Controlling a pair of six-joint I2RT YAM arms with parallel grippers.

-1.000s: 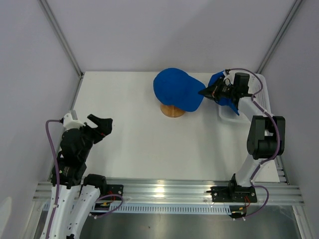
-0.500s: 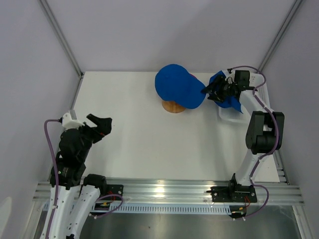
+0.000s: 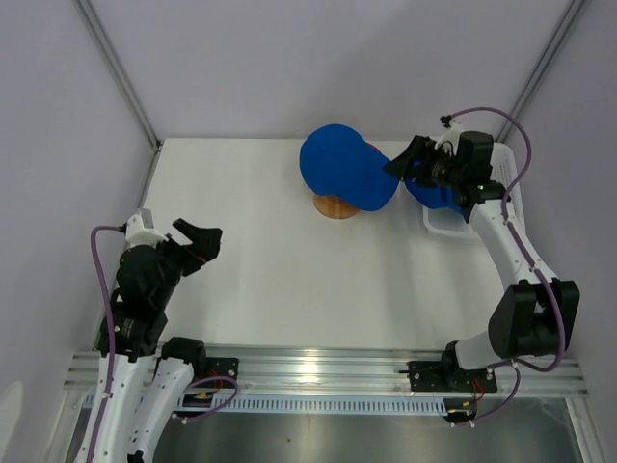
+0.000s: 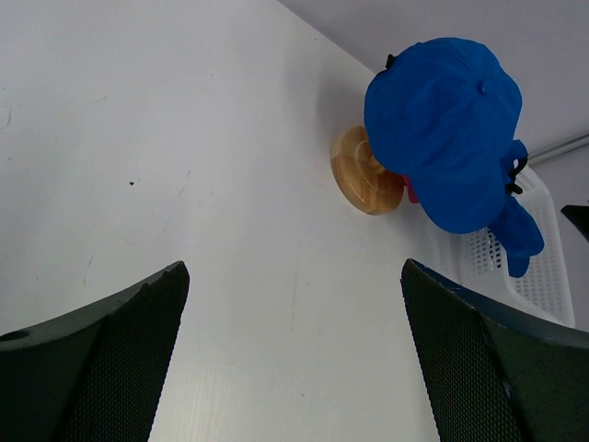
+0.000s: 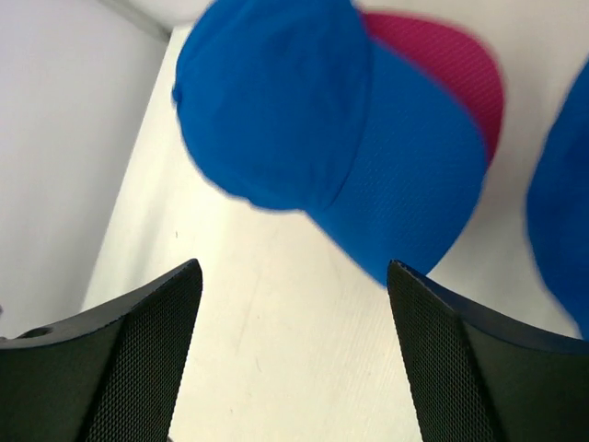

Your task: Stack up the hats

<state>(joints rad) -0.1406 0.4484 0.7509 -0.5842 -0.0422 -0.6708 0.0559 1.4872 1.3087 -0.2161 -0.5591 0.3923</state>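
Note:
A royal blue hat (image 3: 339, 172) sits on top of the round wooden stand (image 3: 335, 206), its brim pointing right. In the right wrist view a magenta hat (image 5: 453, 66) shows under this blue hat (image 5: 276, 101). A second blue hat (image 3: 436, 196) lies in the white basket (image 3: 451, 226). My right gripper (image 3: 403, 162) hangs open just right of the stacked hat's brim, with nothing between its fingers (image 5: 294, 267). My left gripper (image 3: 199, 239) is open over the table at the near left, far from the hats (image 4: 294, 272).
The white mesh basket (image 4: 545, 253) stands at the table's right edge, behind the right arm. The stand (image 4: 364, 171) rests near the back of the white table (image 3: 280, 270). Grey walls close in the back and both sides.
My right gripper has opened and let go of the blue hat's brim, then moved up. The hat has settled on the stand. The left arm has barely moved.

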